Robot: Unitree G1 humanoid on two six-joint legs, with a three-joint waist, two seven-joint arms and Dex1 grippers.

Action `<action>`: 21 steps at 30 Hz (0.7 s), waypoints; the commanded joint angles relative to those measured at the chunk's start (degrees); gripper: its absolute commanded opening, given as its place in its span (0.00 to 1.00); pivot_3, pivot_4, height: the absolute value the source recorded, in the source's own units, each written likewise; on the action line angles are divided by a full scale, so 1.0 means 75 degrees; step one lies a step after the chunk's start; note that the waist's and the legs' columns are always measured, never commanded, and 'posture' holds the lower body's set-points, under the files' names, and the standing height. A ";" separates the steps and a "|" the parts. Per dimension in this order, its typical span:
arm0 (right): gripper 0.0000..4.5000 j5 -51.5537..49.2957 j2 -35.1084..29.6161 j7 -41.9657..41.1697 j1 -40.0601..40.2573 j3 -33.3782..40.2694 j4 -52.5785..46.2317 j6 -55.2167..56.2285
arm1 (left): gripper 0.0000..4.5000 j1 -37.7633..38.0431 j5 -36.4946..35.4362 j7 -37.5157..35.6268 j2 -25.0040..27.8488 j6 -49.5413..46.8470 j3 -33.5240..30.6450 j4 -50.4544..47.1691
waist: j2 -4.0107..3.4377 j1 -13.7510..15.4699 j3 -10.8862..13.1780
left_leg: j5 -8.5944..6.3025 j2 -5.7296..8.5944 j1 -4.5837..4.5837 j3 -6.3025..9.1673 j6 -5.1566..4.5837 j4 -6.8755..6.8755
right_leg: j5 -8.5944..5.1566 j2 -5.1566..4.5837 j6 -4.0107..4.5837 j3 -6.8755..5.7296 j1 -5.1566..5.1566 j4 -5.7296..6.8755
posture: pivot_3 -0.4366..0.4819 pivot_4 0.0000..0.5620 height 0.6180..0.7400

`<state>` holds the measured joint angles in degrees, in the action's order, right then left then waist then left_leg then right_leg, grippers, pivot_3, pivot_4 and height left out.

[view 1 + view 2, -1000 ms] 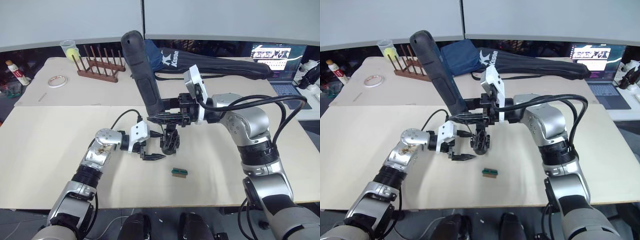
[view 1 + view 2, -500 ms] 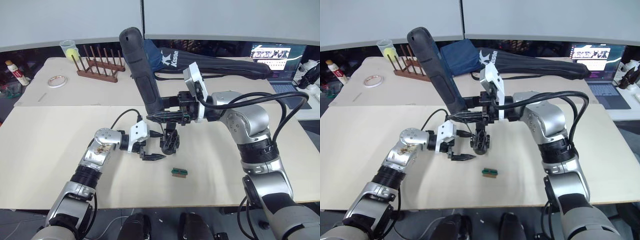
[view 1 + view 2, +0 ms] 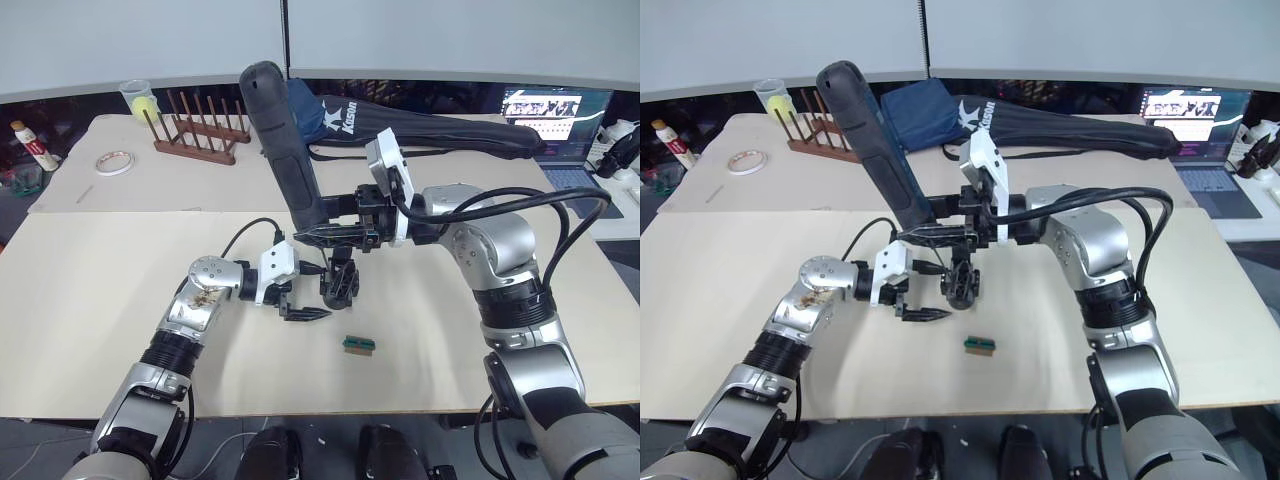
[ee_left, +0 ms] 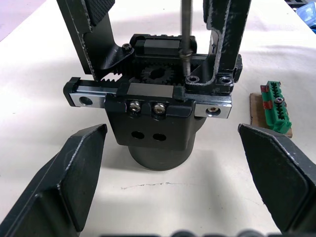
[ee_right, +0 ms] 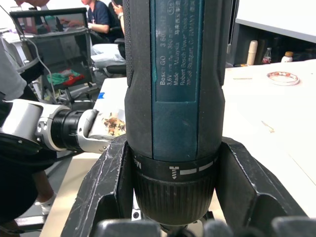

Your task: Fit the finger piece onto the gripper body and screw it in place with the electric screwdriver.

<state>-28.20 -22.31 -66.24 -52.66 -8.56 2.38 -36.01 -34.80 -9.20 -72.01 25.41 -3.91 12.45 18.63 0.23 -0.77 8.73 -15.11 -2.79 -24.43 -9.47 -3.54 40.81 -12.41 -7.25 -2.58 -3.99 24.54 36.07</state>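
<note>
Two end effectors work over my pale worktop (image 3: pixel 90 300). My left end effector (image 3: pixel 300 312) sits low with its fingers spread, flanking the chunky black mechanical gripper body (image 4: pixel 153 113) without touching it. That body stands upright on the worktop, and the thin metal bit (image 4: pixel 185 29) comes down onto a screw on its top. My right end effector (image 3: pixel 325 236) is clamped around the long black electric screwdriver (image 5: pixel 175 84), which tilts up and away. A small green block (image 3: pixel 359 345) lies near, toward the right.
</note>
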 commanded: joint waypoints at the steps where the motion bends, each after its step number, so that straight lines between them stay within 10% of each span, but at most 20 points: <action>1: 0.42 -0.0137 0.0004 -0.0109 -0.0081 0.0149 -0.0228 0.0275 | 1.00 -0.0059 -0.0138 -0.0028 0.0063 0.0030 -0.0106 -0.0228 | 0.0000 -0.0001 0.0000 | 0.0000 0.0000 0.0000 0.0000 0.0000 0.0000 | 0.0000 0.0000 0.0000 0.0000 0.0000 0.0000 | 0.48 0.27 1.00; 21: 0.42 -0.0429 -0.0074 -0.0015 -0.0112 0.0326 -0.0594 -0.0164 | 1.00 -0.0073 -0.0111 -0.0018 0.0039 0.0053 -0.0084 -0.0172 | 0.0000 -0.0001 0.0000 | 0.0000 -0.0001 0.0000 0.0000 0.0000 0.0000 | 0.0000 0.0000 0.0000 0.0000 0.0000 0.0000 | 0.48 0.27 1.00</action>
<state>-29.05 -22.63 -66.19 -52.56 -8.50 1.44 -37.57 -34.81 -9.19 -72.00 25.41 -3.90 12.45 18.65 0.23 -0.78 8.72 -15.11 -2.79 -24.43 -9.47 -3.54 40.81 -12.41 -7.25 -2.58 -3.99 24.54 36.07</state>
